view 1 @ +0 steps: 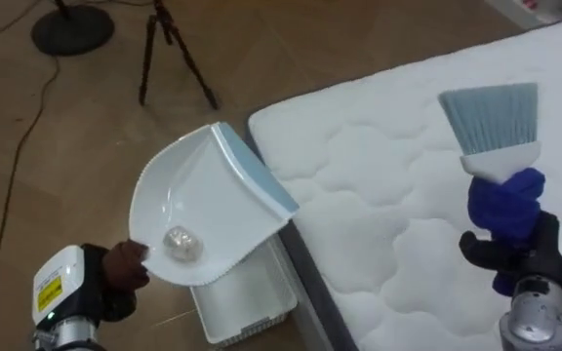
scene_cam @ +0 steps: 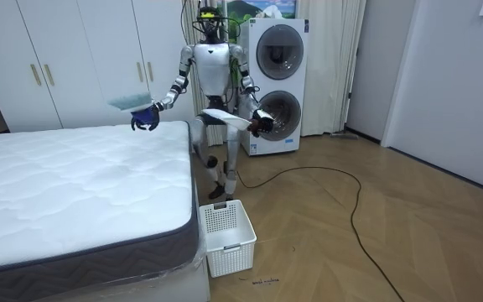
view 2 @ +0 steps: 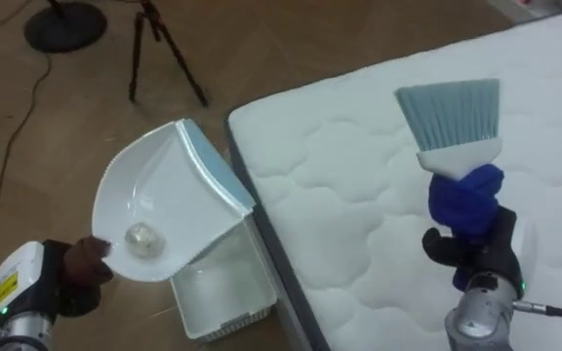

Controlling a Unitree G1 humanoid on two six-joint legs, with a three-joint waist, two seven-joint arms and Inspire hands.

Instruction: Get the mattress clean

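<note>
My left hand (view 1: 115, 275) is curled round the handle of a white dustpan (view 1: 203, 200) with a pale blue lip, held tilted beside the bed's corner. A small crumpled ball of clear plastic lies in the pan near the handle. Over the white quilted mattress (view 1: 369, 205), my right hand (view 1: 515, 255) grips a brush (view 1: 494, 122) by its blue handle, grey-blue bristles pointing away from me and clear of the surface. A white slatted basket (view 1: 247, 304) stands on the floor right under the dustpan, against the bed's side. In the room view I stand at the bed's far corner.
A dark tripod (view 1: 169, 49) and a round stand base (view 1: 71, 29) are on the wooden floor beyond the dustpan, with a cable (view 1: 13, 185) trailing past. Stacked washing machines (scene_cam: 275, 84) and white wardrobes (scene_cam: 82, 59) line the wall behind me.
</note>
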